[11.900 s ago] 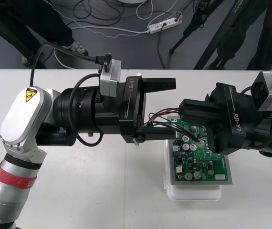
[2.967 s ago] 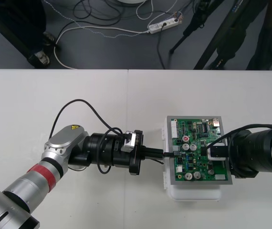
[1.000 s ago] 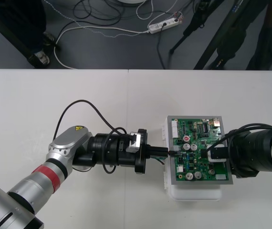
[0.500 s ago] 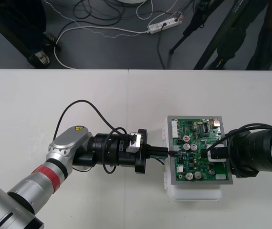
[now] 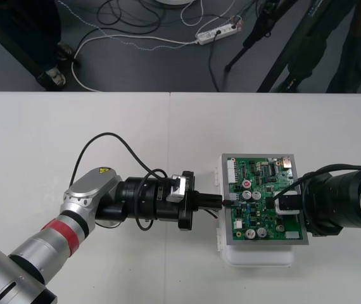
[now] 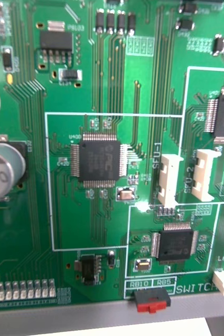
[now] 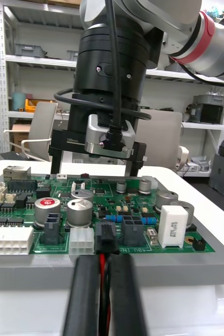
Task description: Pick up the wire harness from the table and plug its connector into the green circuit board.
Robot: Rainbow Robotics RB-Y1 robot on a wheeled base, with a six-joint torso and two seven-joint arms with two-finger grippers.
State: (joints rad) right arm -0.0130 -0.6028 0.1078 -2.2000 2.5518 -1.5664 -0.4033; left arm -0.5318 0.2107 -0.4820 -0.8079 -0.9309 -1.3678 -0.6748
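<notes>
Your left tool [image 5: 223, 202] is at the left edge of the green circuit board [image 5: 266, 180]. It has crept in toward that edge over the last three seconds, and in the last second it has hardly moved at all. That reads as a push that has run its course, not an approach under way.

In the left wrist view, its two fingers [image 7: 83, 294] stand close together, clamped on the red and black wires [image 7: 104, 265] of the wire harness [image 7: 105, 251]. The black plug [image 7: 105, 237] sits just ahead of the fingertips, in the row of connectors along the board's near edge, with a white connector [image 7: 82, 242] right beside it. It looks seated, but you cannot tell from here whether it is fully home.

Your right tool [image 7: 97, 167] stands over the far side of the board, low and pointing straight down, with its fingers apart and nothing between them. It has barely shifted in these three seconds.

The board rests square on its white base [image 5: 259, 256] on the table [image 5: 136, 126]. It has not slid under the push.

So the task looks close to done. What is probably left is to confirm the plug is in, then let go of the wires. Open the fingers before you back the arm away, since a pull on clamped wires could drag the plug out again.
</notes>
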